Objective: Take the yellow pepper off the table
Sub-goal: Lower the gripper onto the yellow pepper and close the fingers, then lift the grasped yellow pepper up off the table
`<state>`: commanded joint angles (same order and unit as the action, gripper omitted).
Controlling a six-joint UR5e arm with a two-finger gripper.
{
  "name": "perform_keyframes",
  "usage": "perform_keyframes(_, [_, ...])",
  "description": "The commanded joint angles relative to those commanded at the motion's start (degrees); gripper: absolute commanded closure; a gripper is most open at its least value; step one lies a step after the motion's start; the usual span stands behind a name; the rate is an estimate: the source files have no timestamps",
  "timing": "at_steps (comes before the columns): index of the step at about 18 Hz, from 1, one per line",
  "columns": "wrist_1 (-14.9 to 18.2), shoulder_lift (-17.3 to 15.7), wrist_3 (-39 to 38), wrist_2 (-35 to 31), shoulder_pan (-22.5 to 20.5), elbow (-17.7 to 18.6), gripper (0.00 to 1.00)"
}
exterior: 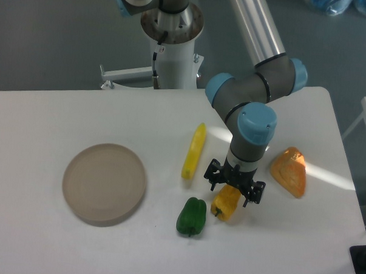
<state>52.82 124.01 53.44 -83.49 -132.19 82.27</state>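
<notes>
The hand (235, 186) is hanging spread directly over the yellow pepper (225, 204), its fingers straddling the pepper's upper end. The pepper is lying on the desk (62, 119), just beside the green pepper (191, 216).

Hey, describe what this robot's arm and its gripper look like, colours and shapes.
The arm is a silver-grey tube with grey rounded joints capped in light blue. It ends in a small black two-finger gripper with spindly prongs. A black cable is visible at its base.
</notes>
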Motion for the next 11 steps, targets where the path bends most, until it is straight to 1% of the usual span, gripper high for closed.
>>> perform_keyframes(1, [0.0,0.0,0.09,-0.27,0.0,0.0,0.24])
perform_keyframes(2, [0.0,-0.09,0.18,-0.27,0.0,-0.09,0.3])
perform_keyframes(7, [0.0,-0.26,1.76,-0.27,-0.09,-0.09,0.43])
perform_keyframes(8, [0.0,-0.26,1.85,-0.27,-0.09,-0.09,0.48])
perform_keyframes(11, [0.09,-0.53,2.46,-0.27,-0.26,-0.26,0.5])
